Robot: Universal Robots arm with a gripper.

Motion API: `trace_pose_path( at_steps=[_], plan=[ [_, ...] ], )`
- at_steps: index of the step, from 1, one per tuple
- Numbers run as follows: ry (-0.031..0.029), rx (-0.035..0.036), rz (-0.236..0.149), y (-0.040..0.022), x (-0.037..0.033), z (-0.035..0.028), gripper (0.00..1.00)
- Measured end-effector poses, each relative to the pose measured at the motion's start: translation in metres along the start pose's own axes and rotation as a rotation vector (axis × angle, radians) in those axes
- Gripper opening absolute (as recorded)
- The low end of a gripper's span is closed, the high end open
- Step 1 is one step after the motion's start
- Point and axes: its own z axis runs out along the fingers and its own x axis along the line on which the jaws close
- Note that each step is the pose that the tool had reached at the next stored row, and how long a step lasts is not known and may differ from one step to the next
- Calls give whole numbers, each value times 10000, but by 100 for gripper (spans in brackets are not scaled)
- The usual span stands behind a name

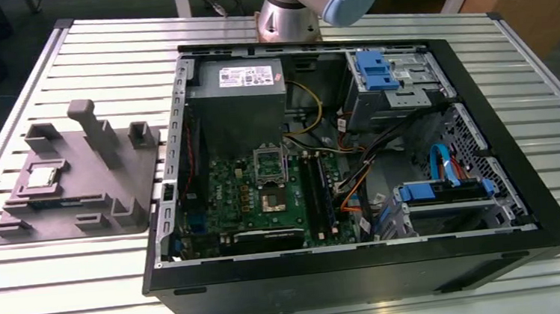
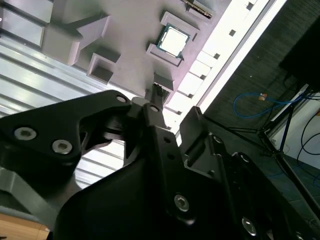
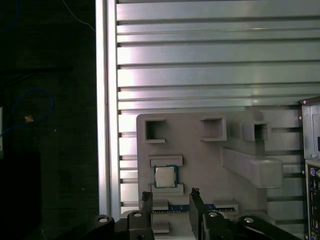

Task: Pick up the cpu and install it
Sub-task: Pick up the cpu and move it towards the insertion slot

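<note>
The cpu is a small silver-topped square lying flat in a recess of the grey holder tray, at the exterior view's left on the slatted table. Both wrist views look down on the cpu from well above. My gripper is open, its black fingertips apart with nothing between them. It hangs above the tray, and the chip lies just beyond the tips. The green motherboard sits in the open computer case, with its socket near the middle.
The black computer case takes up the table's middle and the exterior view's right, with a grey power supply, blue drive latches and loose cables inside. The holder tray carries raised posts. The arm's base stands behind the case.
</note>
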Motion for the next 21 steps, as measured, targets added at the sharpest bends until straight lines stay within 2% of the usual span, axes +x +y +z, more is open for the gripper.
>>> trace_pose_path(
  at_steps=[1,2,3,4,5,10,21],
  plan=[
    [0,0,0,0,0,0,46],
    [0,-1,0,0,0,0,46],
    [0,0,0,0,0,0,53],
    [0,0,0,0,0,0,53],
    [0,0,-3,0,0,1,59],
    [19,0,-433,1,1,18,59],
    [20,2,-445,0,0,36,59]
  ],
)
